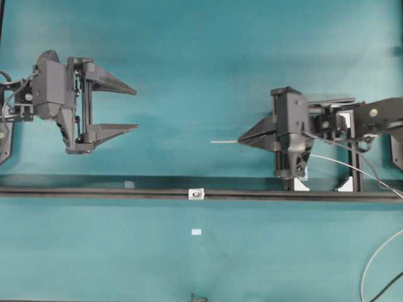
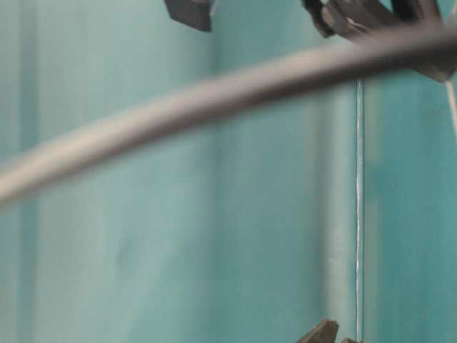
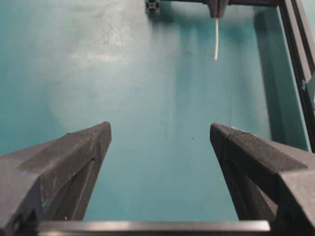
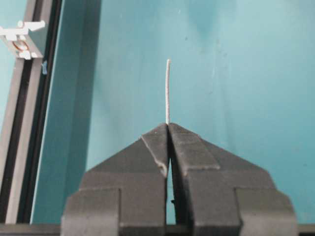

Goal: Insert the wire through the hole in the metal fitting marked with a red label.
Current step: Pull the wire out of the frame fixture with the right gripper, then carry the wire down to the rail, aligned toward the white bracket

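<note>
My right gripper (image 1: 240, 141) is shut on the wire (image 1: 223, 142), a thin silvery strand whose short free end points left over the teal table. The right wrist view shows the wire (image 4: 168, 91) sticking straight out from the pinched tips of that gripper (image 4: 168, 125). The metal fitting (image 1: 197, 194) is a tiny white bracket on the black rail, below and left of the wire tip. Its hole (image 4: 20, 45) shows with a reddish ring at that view's upper left. My left gripper (image 1: 136, 109) hangs far left, open and empty, as the left wrist view confirms (image 3: 160, 129).
A black rail (image 1: 94, 192) crosses the table from left to right. White clamp blocks (image 1: 301, 184) stand under the right arm. A pale tape square lies below the rail. A blurred black cable (image 2: 214, 93) crosses the table-level view.
</note>
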`<state>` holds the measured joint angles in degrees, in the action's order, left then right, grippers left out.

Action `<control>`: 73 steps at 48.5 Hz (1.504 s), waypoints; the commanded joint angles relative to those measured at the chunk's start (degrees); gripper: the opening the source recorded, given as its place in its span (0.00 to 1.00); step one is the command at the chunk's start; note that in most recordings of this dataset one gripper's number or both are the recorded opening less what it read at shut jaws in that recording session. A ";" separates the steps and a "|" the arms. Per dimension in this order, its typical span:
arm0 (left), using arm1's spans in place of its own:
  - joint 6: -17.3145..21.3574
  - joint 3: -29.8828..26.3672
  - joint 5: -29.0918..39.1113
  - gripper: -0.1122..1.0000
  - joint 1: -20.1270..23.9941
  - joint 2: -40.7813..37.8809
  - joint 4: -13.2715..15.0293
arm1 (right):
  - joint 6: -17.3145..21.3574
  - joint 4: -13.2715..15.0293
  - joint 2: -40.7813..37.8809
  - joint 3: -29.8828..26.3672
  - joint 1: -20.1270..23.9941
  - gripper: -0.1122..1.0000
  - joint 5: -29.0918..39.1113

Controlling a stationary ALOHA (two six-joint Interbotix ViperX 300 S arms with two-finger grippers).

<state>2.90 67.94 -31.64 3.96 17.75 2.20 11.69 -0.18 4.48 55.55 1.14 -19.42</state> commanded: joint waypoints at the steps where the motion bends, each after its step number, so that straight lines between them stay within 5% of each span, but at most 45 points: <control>1: -0.09 -1.23 -0.44 0.72 0.18 0.70 0.00 | -0.09 0.18 2.99 0.18 -0.44 0.10 0.18; 32: -0.09 -2.64 0.79 0.72 0.18 7.29 0.00 | -0.18 0.09 15.64 2.81 -0.88 0.10 7.56; 46: -3.96 -2.90 8.00 0.72 -0.53 13.36 0.35 | 0.26 0.09 20.30 5.71 -0.88 0.10 6.77; 58: -5.98 -2.29 8.26 0.73 -6.68 13.10 0.35 | 0.53 -0.79 22.15 7.38 2.11 0.10 1.93; 73: -5.62 -1.93 7.82 0.72 -11.07 12.66 0.44 | 0.53 -5.19 21.36 7.03 8.09 0.10 -0.88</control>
<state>-2.81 66.45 -23.29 -6.42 30.59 2.46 12.13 -4.39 25.93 63.37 7.91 -18.72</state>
